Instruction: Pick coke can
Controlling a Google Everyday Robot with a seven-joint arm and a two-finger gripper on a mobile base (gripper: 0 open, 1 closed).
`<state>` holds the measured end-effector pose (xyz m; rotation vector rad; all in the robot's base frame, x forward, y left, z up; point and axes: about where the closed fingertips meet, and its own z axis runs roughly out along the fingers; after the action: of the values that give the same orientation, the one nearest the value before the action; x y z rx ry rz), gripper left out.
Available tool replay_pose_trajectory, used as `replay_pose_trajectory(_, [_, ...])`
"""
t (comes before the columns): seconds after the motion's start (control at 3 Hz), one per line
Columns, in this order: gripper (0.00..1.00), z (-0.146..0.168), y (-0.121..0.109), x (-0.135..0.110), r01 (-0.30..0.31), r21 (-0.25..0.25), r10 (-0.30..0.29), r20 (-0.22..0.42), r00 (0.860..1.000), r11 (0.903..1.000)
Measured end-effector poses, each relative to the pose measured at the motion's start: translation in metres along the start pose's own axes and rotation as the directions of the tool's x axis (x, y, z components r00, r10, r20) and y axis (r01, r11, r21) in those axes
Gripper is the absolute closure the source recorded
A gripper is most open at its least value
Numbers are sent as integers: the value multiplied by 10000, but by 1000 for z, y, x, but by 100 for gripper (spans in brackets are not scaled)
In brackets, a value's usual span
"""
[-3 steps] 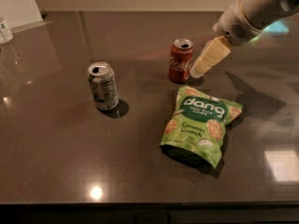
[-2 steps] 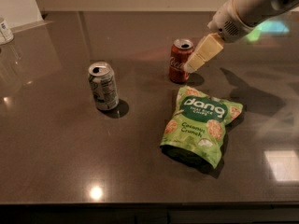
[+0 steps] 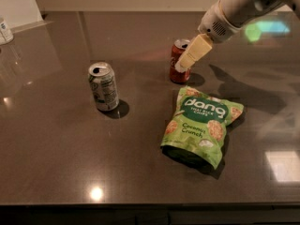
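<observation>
Camera view shows a dark brown countertop (image 3: 56, 163) with glossy light reflections; coke can (image 3: 179, 78) stands upright toward the back, right of centre, red body, silver top with the opening visible; gripper (image 3: 183, 64) comes in from the upper right on a white arm (image 3: 243, 3), its cream-coloured end slanting down and left across the front of the coke can, tip at the can's lower half; the gripper overlaps the can in this view, real contact not clear; cannot tell if the gripper is apart, together or clamped on the can, since only one cream piece shows in front of it; coke can base sits on the countertop, not lifted; silver-white can (image 3: 103, 86) with green print stands upright well to the left of the coke can and a bit nearer the camera, tab opening on top, small shadow to its right; green snack bag (image 3: 202, 125) marked "dang" lies flat just in front of the coke can, slightly right, top edge near the can's base but apart from it; arm shadow falls on the countertop right of the coke can; small white container (image 3: 3, 30) sits at the far left edge, cut off by the frame; pale wall panel (image 3: 16, 3) in the upper left corner.
</observation>
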<state>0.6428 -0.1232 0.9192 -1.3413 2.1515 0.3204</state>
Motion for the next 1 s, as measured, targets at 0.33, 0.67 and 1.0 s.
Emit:
replay_pose_trajectory(0.33, [0, 11, 7, 2, -40, -298, 36, -136, 9999, 9995])
replay_pose_trajectory(0.67, [0, 16, 10, 4, -51, -435, 42, -209, 9998, 9990])
replay_pose_trajectory(1.0, [18, 22, 12, 2, -103, -567, 90, -221, 9997, 9983])
